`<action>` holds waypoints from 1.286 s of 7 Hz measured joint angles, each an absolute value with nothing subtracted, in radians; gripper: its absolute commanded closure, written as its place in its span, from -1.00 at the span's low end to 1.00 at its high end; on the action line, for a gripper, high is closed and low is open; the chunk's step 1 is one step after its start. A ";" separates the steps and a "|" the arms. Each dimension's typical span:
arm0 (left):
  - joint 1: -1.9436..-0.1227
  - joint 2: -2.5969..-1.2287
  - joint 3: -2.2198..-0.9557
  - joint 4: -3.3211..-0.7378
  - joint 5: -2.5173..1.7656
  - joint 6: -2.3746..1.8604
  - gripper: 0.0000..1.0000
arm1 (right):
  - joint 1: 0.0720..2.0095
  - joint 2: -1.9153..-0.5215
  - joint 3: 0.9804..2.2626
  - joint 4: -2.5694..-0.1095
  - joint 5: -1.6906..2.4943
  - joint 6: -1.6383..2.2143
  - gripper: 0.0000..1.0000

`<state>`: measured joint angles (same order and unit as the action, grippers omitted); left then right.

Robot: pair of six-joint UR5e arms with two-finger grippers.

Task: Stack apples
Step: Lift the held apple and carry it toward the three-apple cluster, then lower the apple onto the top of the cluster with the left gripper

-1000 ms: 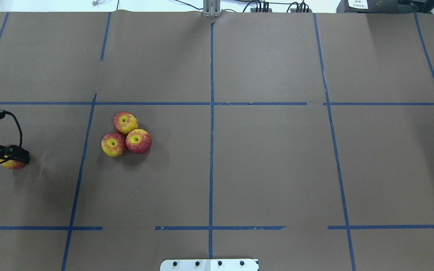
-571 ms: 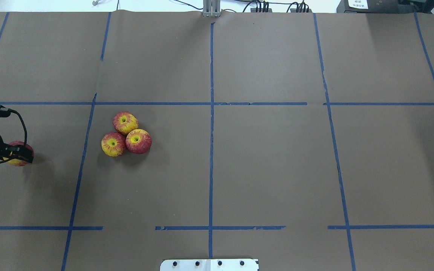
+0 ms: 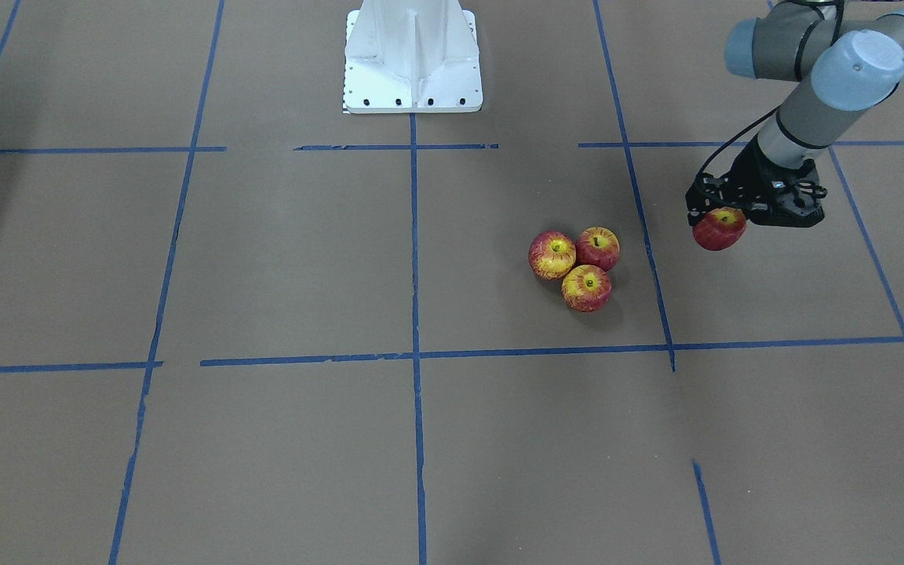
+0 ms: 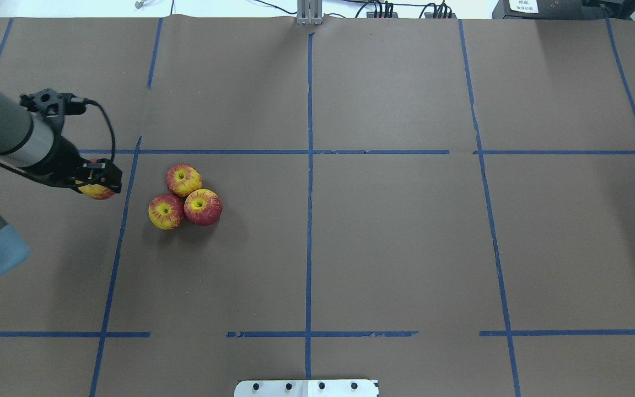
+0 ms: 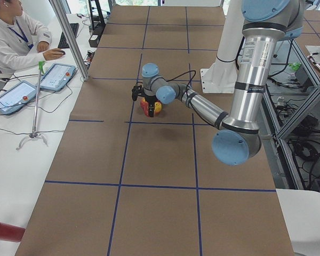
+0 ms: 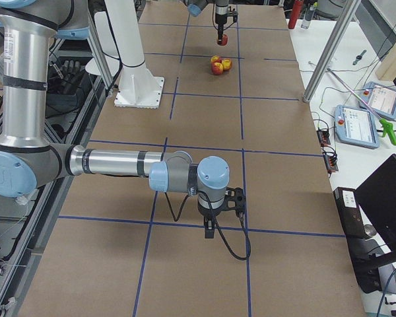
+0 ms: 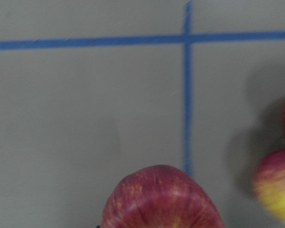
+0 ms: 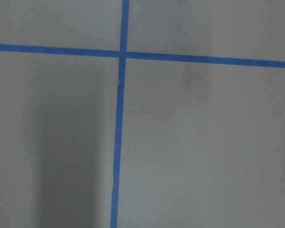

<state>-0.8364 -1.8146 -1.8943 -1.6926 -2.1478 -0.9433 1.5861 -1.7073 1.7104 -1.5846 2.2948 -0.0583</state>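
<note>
The left arm (image 4: 14,140) comes in from the left edge of the overhead view. Its forearm slants toward the middle of the table and its wrist is turned so that the left gripper (image 4: 98,183) points down at the brown paper (image 4: 394,237). The fingers are clamped on the fourth apple (image 3: 719,230), gripping its upper half so that the red underside hangs below them. In the front-facing and right-side views this apple looks raised off the paper. It hangs just left of a blue tape line (image 4: 120,220) that runs near to far.

Right of that line, near but not touching the held fruit, the three apples (image 4: 185,196) sit on the paper in a tight triangle. They touch one another, one on the far side and two on the near side, each with its yellow stem dimple facing up. The left wrist view shows the held apple at the bottom edge and parts of two of the resting ones at the right edge.

The right arm (image 6: 112,163) reaches low over the table's right end, well apart from the fruit, with its forearm level. The right gripper (image 6: 210,230) points down over a tape line, and I cannot tell whether it is open or closed. Its wrist camera shows only paper and crossing tape.

The white robot base (image 3: 413,55) stands on the robot's side of the table, at the middle.
</note>
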 measured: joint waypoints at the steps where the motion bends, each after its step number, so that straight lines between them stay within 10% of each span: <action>1: -0.799 -1.892 -1.881 -1.645 -2.144 -0.979 1.00 | 1.586 -1.707 1.710 -1.585 2.295 -0.058 -1.00; 9: -0.726 -2.010 -1.757 -1.642 -2.121 -1.012 0.77 | 1.586 -1.707 1.710 -1.585 2.295 -0.058 -1.00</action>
